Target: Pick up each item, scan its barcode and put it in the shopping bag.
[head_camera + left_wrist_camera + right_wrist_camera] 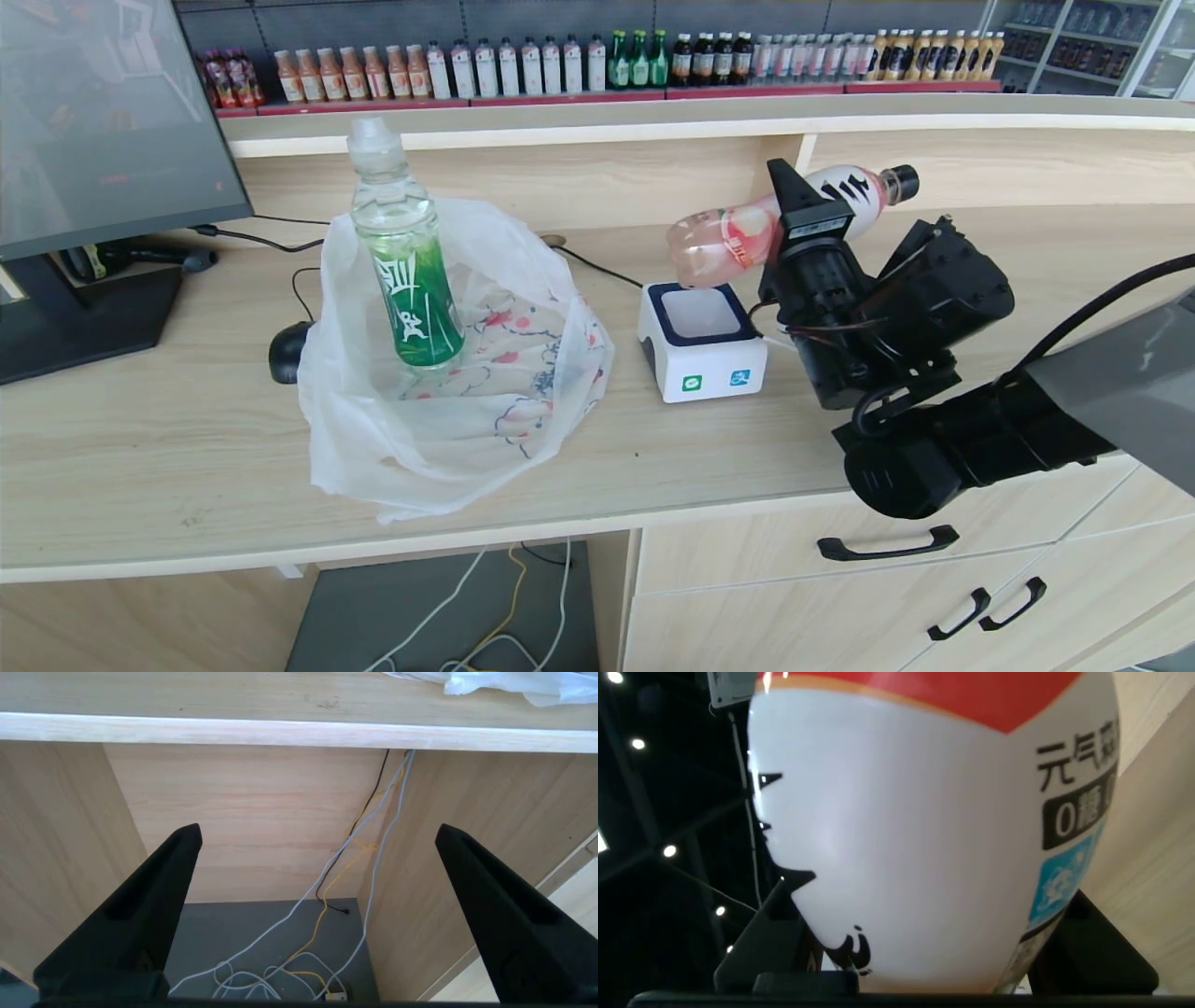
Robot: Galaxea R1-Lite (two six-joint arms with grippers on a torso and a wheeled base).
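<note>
1. My right gripper [801,210] clamps the pink bottle [728,238], tilted over the scanner [700,341].
2. The bag [523,401], at the scanner's 9 o'clock, holds an upright green bottle [406,271].
3. My left gripper [318,833], jaws spread wide, hangs below the counter [140,448] edge.

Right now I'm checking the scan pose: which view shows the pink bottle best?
The head view: it shows the whole pink bottle, tilted in the right hand, its base over the white scanner. The right wrist view gives a close-up of its label; the left wrist view looks at cables under the counter.
</note>
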